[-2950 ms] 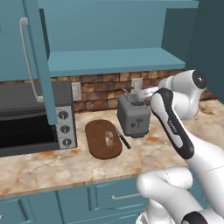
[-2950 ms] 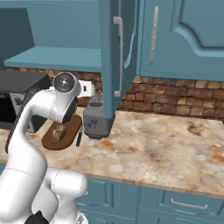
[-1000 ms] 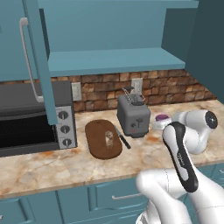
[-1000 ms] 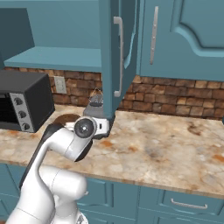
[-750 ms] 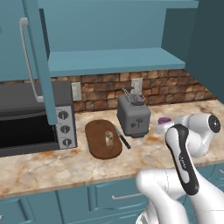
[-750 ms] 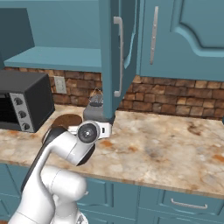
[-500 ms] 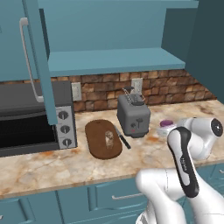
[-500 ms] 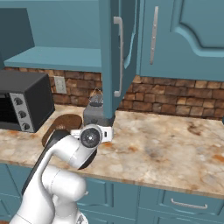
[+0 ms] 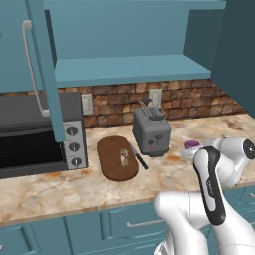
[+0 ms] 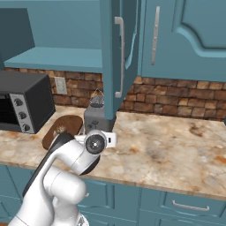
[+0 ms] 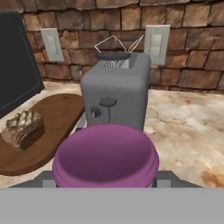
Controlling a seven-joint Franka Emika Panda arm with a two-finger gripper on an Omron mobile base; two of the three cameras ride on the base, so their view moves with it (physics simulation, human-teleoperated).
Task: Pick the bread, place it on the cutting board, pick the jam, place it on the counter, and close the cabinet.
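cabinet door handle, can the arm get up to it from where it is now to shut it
Probably yes, once the gripper is free. It sits low over the counter, shut on the jam. The open cabinet door's handle hangs just above, with nothing between.

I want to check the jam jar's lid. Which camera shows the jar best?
The hand view: the jam sits large and close, magenta lid facing the camera, in front of the toaster. The left base view shows it small beside the arm. In the right base view I cannot make it out.
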